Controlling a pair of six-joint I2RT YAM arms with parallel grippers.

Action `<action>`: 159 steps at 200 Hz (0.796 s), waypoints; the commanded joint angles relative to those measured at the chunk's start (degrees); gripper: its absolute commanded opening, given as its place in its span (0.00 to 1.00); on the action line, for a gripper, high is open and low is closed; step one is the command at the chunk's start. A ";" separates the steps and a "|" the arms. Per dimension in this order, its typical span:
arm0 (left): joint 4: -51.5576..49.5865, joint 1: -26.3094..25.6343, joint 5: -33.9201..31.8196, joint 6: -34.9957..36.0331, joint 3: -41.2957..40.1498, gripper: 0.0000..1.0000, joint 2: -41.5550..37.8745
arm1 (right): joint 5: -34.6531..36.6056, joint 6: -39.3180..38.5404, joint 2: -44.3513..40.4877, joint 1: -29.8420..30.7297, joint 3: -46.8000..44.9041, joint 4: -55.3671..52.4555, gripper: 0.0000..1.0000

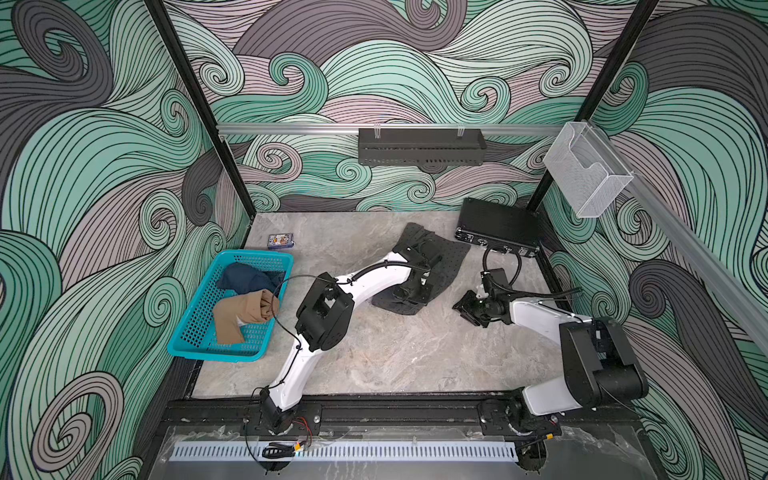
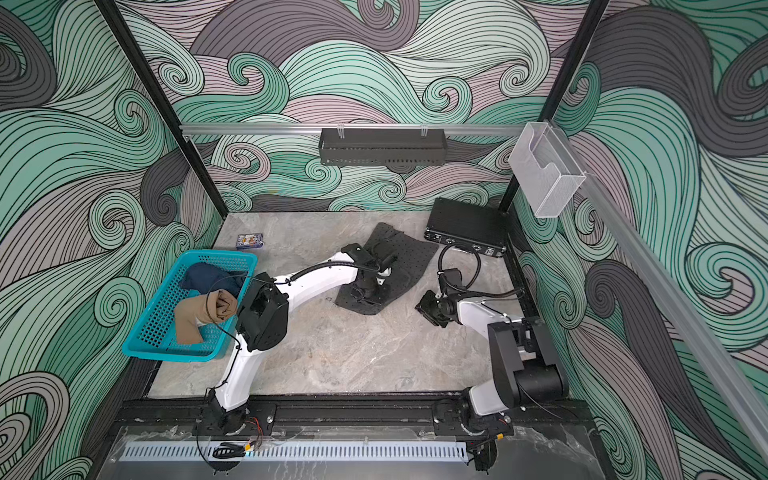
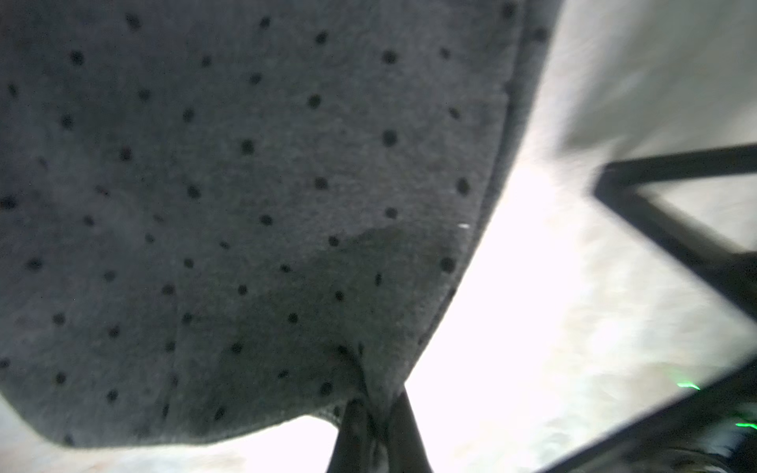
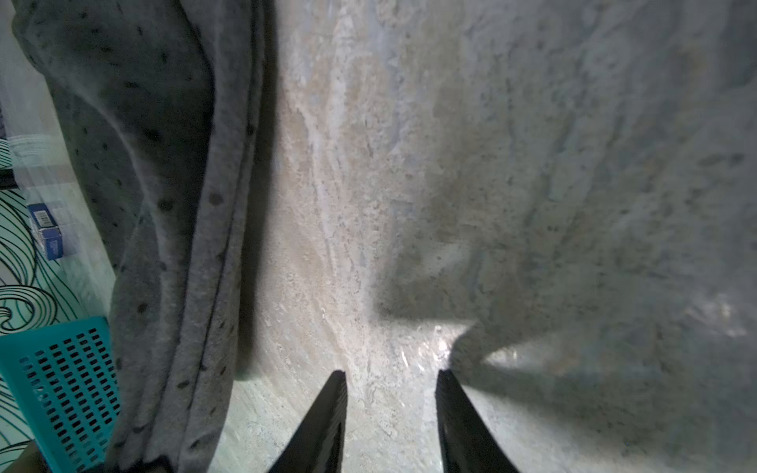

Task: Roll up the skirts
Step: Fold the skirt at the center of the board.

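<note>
Three skirts show in my feeds. My left gripper (image 3: 377,434) is clenched on a pinch of the edge of the dark grey cloth skirt with small black dots (image 1: 446,257), which lies on the marbled grey desk (image 1: 395,353) toward the back. My right gripper (image 4: 389,374) hangs just beside that skirt over bare desk, jaws parted, holding nothing. The dark blue denim skirt (image 1: 245,277) and the plain tan-brown cloth skirt (image 1: 241,311) lie in the teal perforated plastic basket (image 1: 216,353) on the desk's left side.
</note>
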 commanded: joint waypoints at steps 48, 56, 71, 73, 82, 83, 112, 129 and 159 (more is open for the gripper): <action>3.46 -3.47 15.19 -10.60 14.03 0.38 12.05 | 2.58 -2.05 -7.32 -7.28 -3.35 -9.55 0.54; 2.56 -3.75 15.78 -9.80 15.54 0.44 13.49 | 2.59 -2.53 -7.19 -7.98 -3.65 -9.56 0.55; 0.59 -4.04 16.75 -8.48 18.21 0.48 16.15 | 2.47 -2.85 -7.22 -8.44 -4.06 -9.56 0.56; 0.30 -4.16 16.83 -8.24 18.58 0.48 16.43 | 2.36 -2.89 -7.14 -8.47 -4.11 -9.56 0.56; -1.27 -4.47 16.17 -6.92 19.82 0.50 17.59 | 1.81 -2.97 -7.28 -8.56 -4.29 -9.56 0.56; -1.51 -4.52 16.07 -6.78 20.04 0.50 17.70 | 1.73 -2.98 -7.30 -8.58 -4.25 -10.31 0.56; -4.69 -4.84 13.39 -4.80 21.95 0.35 18.92 | 0.06 -4.11 -9.12 -8.60 -4.38 -11.58 0.57; -4.71 -4.53 12.10 -4.45 22.03 0.00 17.40 | -2.35 -5.00 -9.91 -8.42 -4.47 -11.21 0.56; -3.87 -3.21 6.35 -3.89 17.63 0.00 8.57 | -5.82 -6.87 -8.96 -3.86 -3.11 -11.27 0.53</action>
